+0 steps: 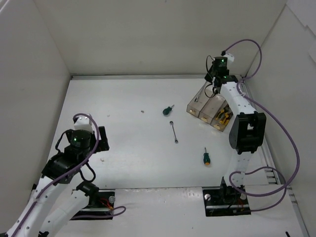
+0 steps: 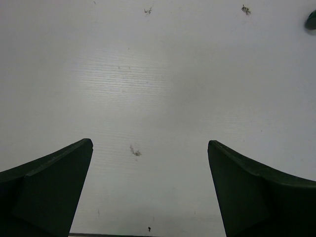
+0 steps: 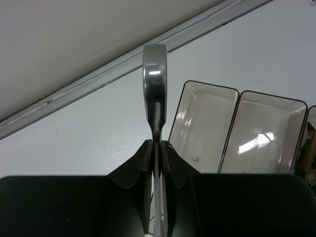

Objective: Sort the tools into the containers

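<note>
- The containers (image 1: 198, 105), three joined smoky clear bins, sit at the far right of the table. The bin at one end holds yellow-handled pliers (image 1: 224, 117). The middle bin and the other end bin look bare.
- The right gripper (image 3: 157, 148) hangs over the far side of the containers, its jaws pinched narrow on a silver wrench.
- The left gripper (image 2: 150, 148) is well apart from the containers, jaws spread wide over bare table with nothing between them.
- The held wrench (image 3: 154, 69) points its ring end past the bare end bin. To drop it well, I would line it up with a bare bin's long side, lower it inside the walls, then let go.
- A loose wrench (image 1: 174, 132) and one screwdriver (image 1: 168, 109) (image 1: 206, 157) lie left of the containers, and another screwdriver in front of them, unsorted.
- Hard to make out:
  - The gripper hides the held wrench's lower end.
  - The right arm partly covers the containers from above.
  - A speck in the end bin is too small to identify.
</note>
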Controlling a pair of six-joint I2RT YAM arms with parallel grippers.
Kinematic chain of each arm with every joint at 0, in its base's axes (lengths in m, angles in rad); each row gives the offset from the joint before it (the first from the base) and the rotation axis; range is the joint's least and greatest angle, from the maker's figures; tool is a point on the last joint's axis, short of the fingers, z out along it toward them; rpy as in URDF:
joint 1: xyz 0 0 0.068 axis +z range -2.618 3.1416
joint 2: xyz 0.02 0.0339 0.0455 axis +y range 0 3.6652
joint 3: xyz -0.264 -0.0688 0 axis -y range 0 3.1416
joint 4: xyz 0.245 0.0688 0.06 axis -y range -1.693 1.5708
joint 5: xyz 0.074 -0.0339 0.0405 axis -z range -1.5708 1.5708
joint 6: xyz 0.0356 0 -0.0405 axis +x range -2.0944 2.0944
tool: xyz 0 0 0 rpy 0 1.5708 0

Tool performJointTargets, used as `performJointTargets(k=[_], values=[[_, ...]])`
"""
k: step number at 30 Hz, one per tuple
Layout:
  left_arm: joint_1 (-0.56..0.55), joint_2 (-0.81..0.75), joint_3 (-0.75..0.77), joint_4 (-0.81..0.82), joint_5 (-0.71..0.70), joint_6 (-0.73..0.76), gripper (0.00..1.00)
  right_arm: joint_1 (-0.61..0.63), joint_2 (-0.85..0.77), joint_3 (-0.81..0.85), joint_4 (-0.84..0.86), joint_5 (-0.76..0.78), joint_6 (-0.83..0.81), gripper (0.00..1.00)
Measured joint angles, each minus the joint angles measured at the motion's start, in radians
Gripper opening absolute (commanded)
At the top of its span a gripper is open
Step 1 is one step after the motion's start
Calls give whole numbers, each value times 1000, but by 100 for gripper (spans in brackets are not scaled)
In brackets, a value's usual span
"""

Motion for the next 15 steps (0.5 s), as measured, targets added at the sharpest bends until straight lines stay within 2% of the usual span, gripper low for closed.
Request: performJointTargets(k=[15], values=[[0, 5, -24, 9, -2, 0, 100, -5, 184, 29, 18, -2, 34, 0]])
